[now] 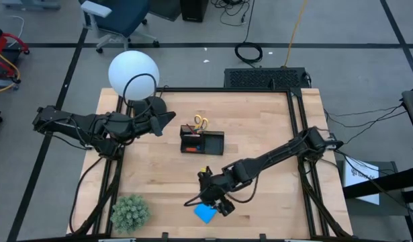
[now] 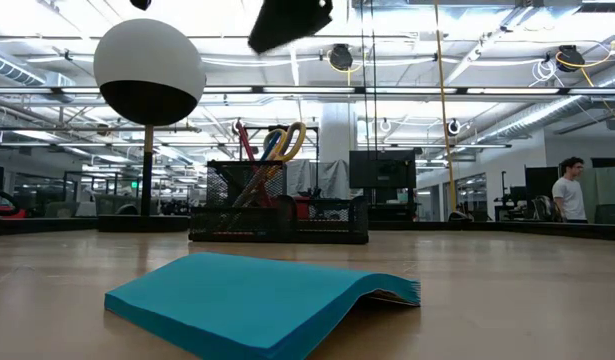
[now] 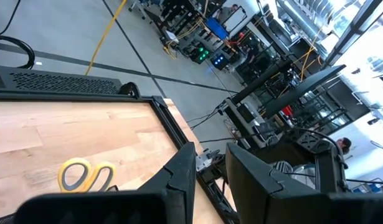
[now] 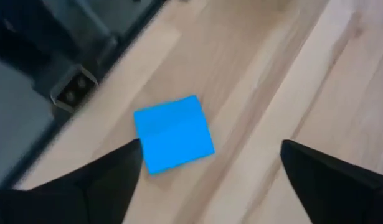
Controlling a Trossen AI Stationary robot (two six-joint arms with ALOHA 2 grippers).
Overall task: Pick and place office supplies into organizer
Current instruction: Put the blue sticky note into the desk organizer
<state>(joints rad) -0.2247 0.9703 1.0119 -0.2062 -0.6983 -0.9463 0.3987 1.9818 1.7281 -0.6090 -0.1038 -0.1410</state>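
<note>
The blue note pad (image 1: 205,214) is lying flat on the wooden table (image 1: 260,128) near its front edge, at about six o'clock from the black organizer (image 1: 202,142). The right gripper (image 1: 218,199) is hovering well above the pad, fingers spread wide and gripping nothing. Yellow scissors (image 1: 201,122) are standing in the organizer's tall compartment. The left gripper (image 1: 167,118) is waiting at the organizer's ten o'clock, beside the globe lamp (image 1: 133,73); whether its fingers are parted I cannot tell. A person (image 2: 567,190) is standing in the room beyond.

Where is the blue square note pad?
The blue square note pad lies flat on the wooden table's front edge, right of the green plant, under the right gripper.
</note>
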